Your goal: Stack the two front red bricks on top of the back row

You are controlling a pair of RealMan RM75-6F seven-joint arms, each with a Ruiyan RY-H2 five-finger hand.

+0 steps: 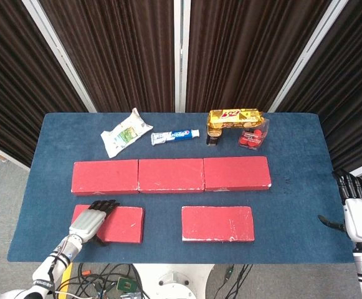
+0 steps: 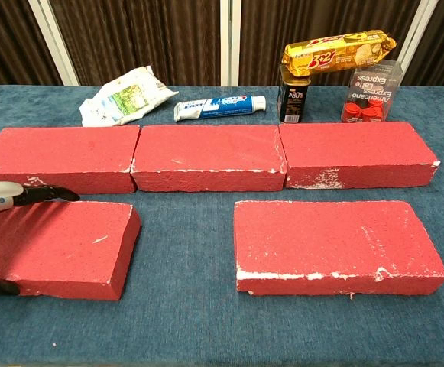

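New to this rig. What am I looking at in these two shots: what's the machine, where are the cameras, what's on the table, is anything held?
It is a two-armed robot with human-like hands, standing at a blue table. One picture looks down from its head, the other looks forward from its chest.

Three red bricks form the back row. In front lie a front left brick and a front right brick. Behind the row sit a white pouch, a toothpaste tube, a gold snack pack on a dark can, and a clear box of red items.

The left hand lies over the front left brick, fingers across its top and thumb at the near edge; no lift is visible. The right hand is off the table's right edge, open and empty.
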